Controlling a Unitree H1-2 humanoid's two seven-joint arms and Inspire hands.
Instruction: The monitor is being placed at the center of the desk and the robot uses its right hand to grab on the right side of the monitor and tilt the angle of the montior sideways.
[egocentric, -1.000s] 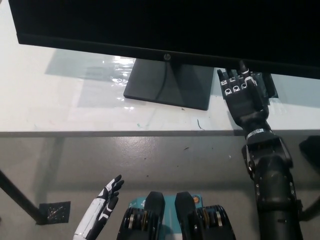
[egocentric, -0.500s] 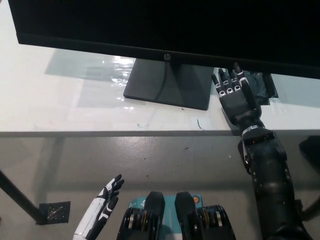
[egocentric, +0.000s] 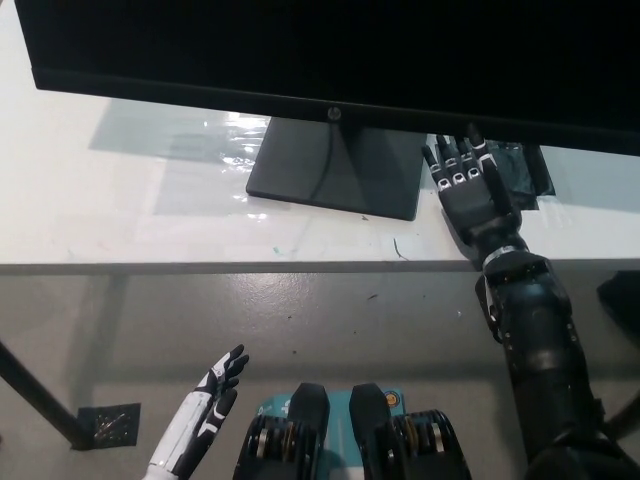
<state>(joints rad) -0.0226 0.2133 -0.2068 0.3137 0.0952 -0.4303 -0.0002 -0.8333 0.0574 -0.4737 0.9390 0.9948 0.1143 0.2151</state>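
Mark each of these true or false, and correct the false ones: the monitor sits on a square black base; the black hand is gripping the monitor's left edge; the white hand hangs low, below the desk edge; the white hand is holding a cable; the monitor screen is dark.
1. The monitor sits on a square black base. True.
2. The black hand grips the monitor's left edge. False: the right hand is over the desk just below the monitor's bottom edge, right of the base, fingers spread.
3. The white hand hangs low, below the desk edge. True: the left hand is at the lower left.
4. The white hand holds a cable. False: it is open and holds nothing.
5. The screen is dark. True.
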